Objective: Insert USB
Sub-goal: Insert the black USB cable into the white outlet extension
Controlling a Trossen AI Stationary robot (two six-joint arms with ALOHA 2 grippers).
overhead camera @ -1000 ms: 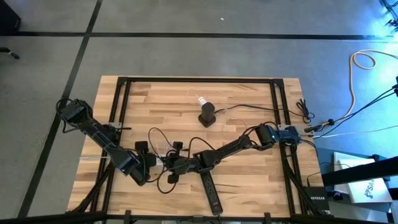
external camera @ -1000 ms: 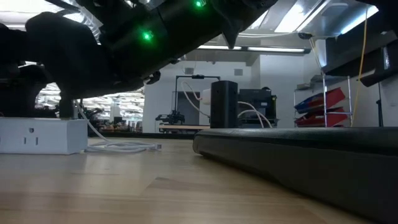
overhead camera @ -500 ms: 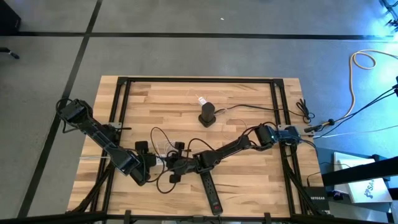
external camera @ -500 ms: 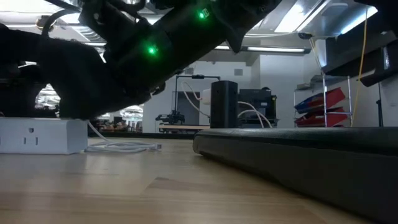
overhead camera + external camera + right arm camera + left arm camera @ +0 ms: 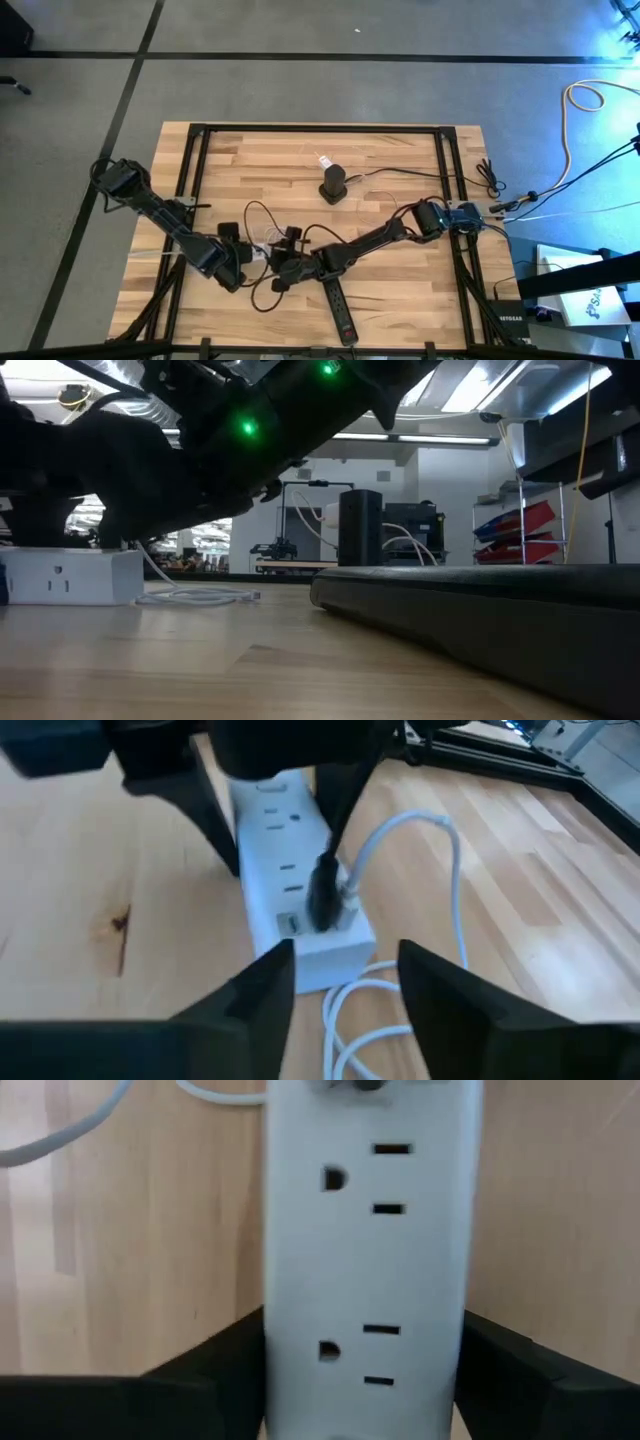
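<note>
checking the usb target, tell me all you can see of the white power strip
The white power strip is a long plastic-looking block lying flat on the wooden table. Its top face shows three-prong outlets. The left gripper straddles its sides. At one end a black plug sits in it, and a white cable runs off.

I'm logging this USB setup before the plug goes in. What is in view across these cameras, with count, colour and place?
White power strip: one, white, table centre, between the left gripper's fingers.
White cable: one, white, looping off the strip's end.
USB plug: one, dark, standing at the strip's end.
Black power strip: one, black, near front edge.
Black cylinder device: one, black, upright toward the table's back, cabled.
Wooden table: one, light wood with a black frame.
Left gripper: dark, straddling the white strip.
Right gripper: dark, open, just short of the plug.
</note>
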